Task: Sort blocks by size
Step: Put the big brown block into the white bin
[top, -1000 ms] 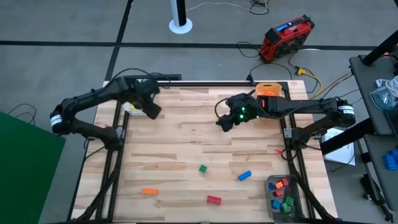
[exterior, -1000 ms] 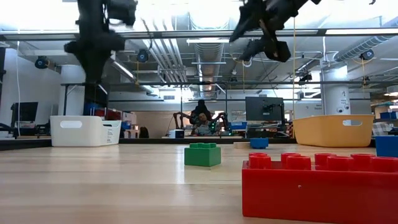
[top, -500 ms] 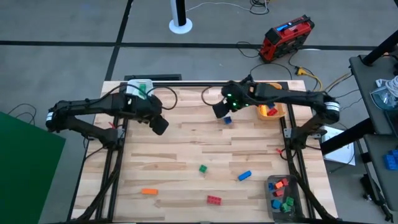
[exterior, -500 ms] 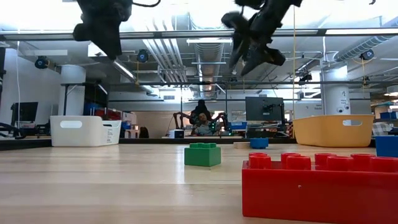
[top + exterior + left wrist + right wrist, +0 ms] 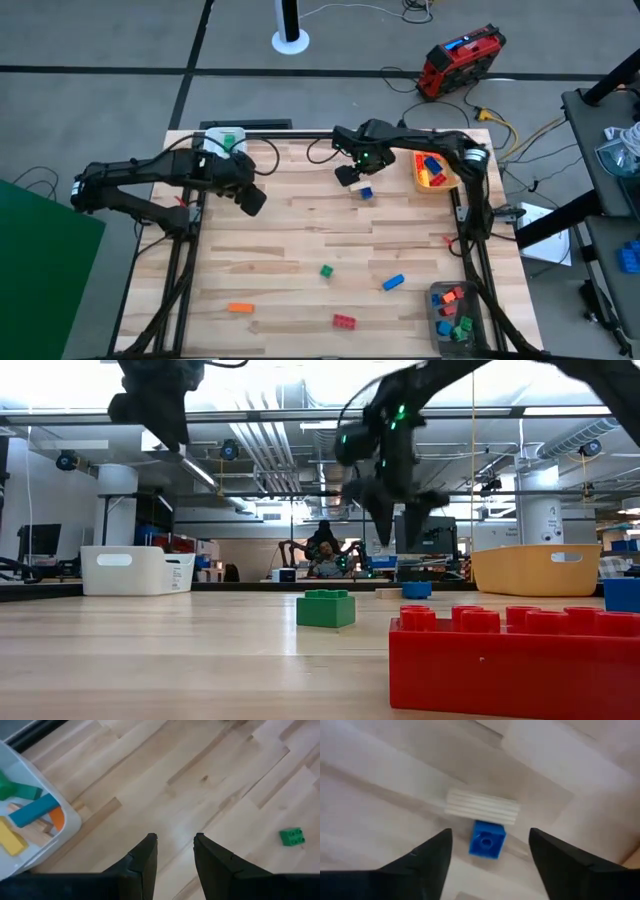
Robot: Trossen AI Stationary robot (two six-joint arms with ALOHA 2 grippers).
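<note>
My right gripper [image 5: 349,176] hangs over the far middle of the table [image 5: 300,250], fingers spread wide and pinching nothing. Through its wrist camera I see a small blue block [image 5: 487,838] between the two fingers, with a pale ridged block [image 5: 482,806] touching its far side. From above, that blue block sits just at the gripper's 4 o'clock.

My left gripper [image 5: 252,200] hovers at the table's 10 o'clock area, fingers slightly parted and empty, near the white bin [image 5: 222,141], which holds green, blue, orange and yellow blocks [image 5: 25,812].

Loose on the table toward 6 o'clock I count a green block [image 5: 326,271], a second blue block [image 5: 393,283], a red block [image 5: 344,321] and an orange block [image 5: 240,308]. The orange-yellow bin [image 5: 437,170] at 1 o'clock holds red and blue pieces; the grey bin [image 5: 457,313] at 5 o'clock holds a mix of red, green and blue ones.
</note>
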